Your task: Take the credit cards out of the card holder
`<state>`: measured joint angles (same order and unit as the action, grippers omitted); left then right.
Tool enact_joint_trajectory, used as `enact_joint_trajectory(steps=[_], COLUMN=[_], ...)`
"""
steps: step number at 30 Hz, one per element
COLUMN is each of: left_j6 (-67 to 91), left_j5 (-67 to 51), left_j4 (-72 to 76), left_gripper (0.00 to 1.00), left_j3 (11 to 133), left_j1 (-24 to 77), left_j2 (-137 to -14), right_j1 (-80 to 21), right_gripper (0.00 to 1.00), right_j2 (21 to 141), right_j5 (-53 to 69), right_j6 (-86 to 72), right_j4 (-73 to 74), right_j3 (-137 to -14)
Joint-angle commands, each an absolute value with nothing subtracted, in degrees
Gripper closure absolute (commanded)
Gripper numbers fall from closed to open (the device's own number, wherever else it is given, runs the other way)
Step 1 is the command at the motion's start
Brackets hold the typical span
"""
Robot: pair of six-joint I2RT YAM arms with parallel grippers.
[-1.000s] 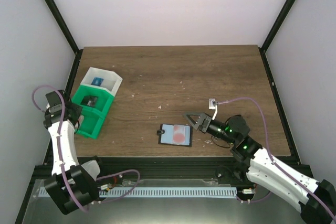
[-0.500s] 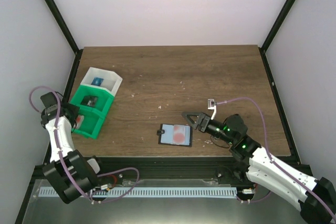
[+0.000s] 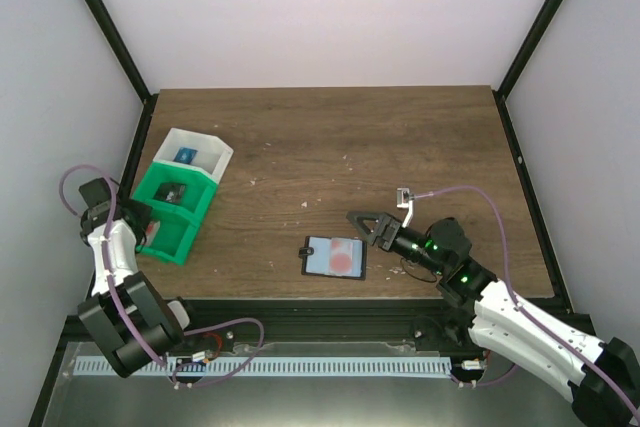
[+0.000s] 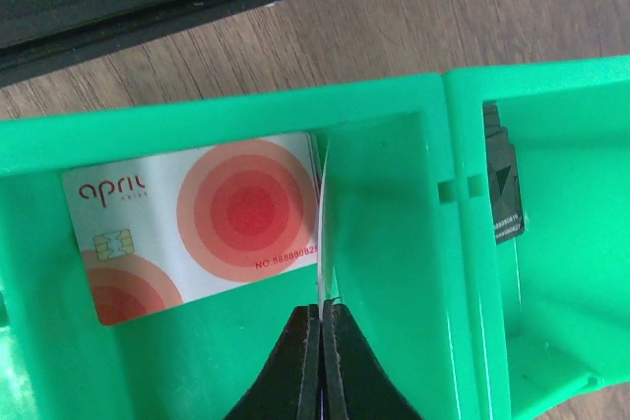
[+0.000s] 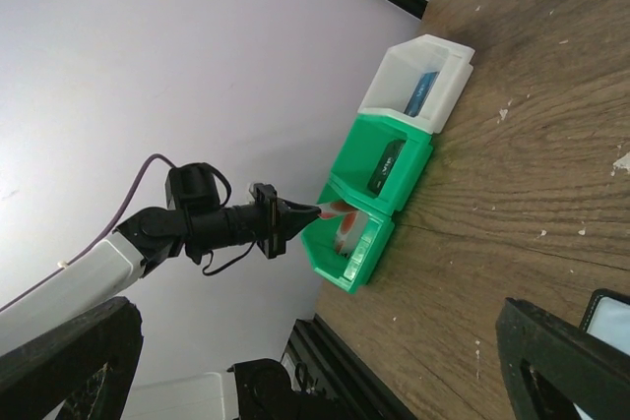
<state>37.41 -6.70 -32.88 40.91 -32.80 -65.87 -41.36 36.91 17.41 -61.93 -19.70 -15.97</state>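
Observation:
The card holder (image 3: pixel 314 258) lies open near the table's front edge, with a reddish credit card (image 3: pixel 344 257) on its inner panel. My right gripper (image 3: pixel 364 226) stands open just right of it and holds nothing. One corner of the holder (image 5: pixel 612 314) shows in the right wrist view. My left gripper (image 4: pixel 322 309) is shut on a thin credit card (image 4: pixel 322 213), seen edge-on over the near compartment of the green bin (image 4: pixel 413 243). A white card with red circles (image 4: pixel 197 223) lies flat in that compartment. From the right wrist view, the left gripper (image 5: pixel 313 211) holds its card (image 5: pixel 335 208) above the bin.
The green bin (image 3: pixel 197 213) has a white bin (image 3: pixel 205 139) joined behind it at the table's left. A black item (image 3: pixel 175 190) lies in the green middle compartment and a blue one (image 3: pixel 185 155) in the white bin. The black frame rail (image 3: pixel 300 304) runs along the front.
My left arm has shifted its elbow toward the table while its gripper stays at the green bin with the card. The right arm has barely moved.

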Motion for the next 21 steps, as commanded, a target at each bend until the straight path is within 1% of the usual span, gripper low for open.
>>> enact_joint_trajectory(steps=[1, 4, 6, 7, 8, 10, 12, 18, 19, 20, 21], left_j6=[37.2, 38.8, 38.9, 38.9, 38.7, 38.5, 38.6, 43.4, 44.0, 44.3, 44.2], left_j5=[-3.2, 0.5, -0.1, -0.7, -1.0, -1.0, -0.3, 5.8, 6.1, 5.9, 5.2], left_j4=[-31.3, -31.8, -31.4, -31.4, -31.6, -32.4, -33.4, -37.2, -36.9, -36.2, -35.4], left_gripper=[1.0, 1.0, 1.0, 0.97, 0.93, 0.81, 0.73, 0.56, 0.5, 0.4, 0.27], left_j3=[40.4, 40.0, 39.4, 39.3, 39.5, 40.1, 41.1, 43.3, 42.6, 41.8, 41.1], left_j1=[-33.4, -33.4, -33.4, -33.4, -33.4, -33.4, -33.4, -33.4, -33.4, -33.4, -33.4], left_j2=[-66.7, -67.5, -68.0, -68.3, -68.5, -68.5, -68.1, -64.0, -62.2, -60.7, -59.4], right_j1=[-41.0, -41.0, -41.0, -41.0, -41.0, -41.0, -41.0, -41.0, -41.0, -41.0, -41.0], right_gripper=[0.0, 0.0, 0.0, 0.0, 0.0, 0.0, 0.0, 0.0, 0.0, 0.0, 0.0], right_j2=[36.1, 35.0, 33.7, 33.1, 32.4, 31.1, 30.3, 29.2, 29.1, 29.1, 29.3], right_j5=[16.1, 16.1, 16.2, 16.3, 16.0, 15.0, 14.0, 14.9, 14.9, 14.4, 13.9], right_j6=[-61.4, -62.1, -62.9, -63.1, -63.3, -63.1, -62.6, -63.2, -62.7, -62.2, -61.5], right_j4=[-19.5, -18.6, -17.8, -17.5, -17.2, -16.6, -15.3, -11.7, -9.5, -6.9, -4.3], right_j3=[-16.2, -15.9, -16.0, -16.1, -16.1, -16.3, -16.4, -17.3, -18.4, -19.5, -20.8])
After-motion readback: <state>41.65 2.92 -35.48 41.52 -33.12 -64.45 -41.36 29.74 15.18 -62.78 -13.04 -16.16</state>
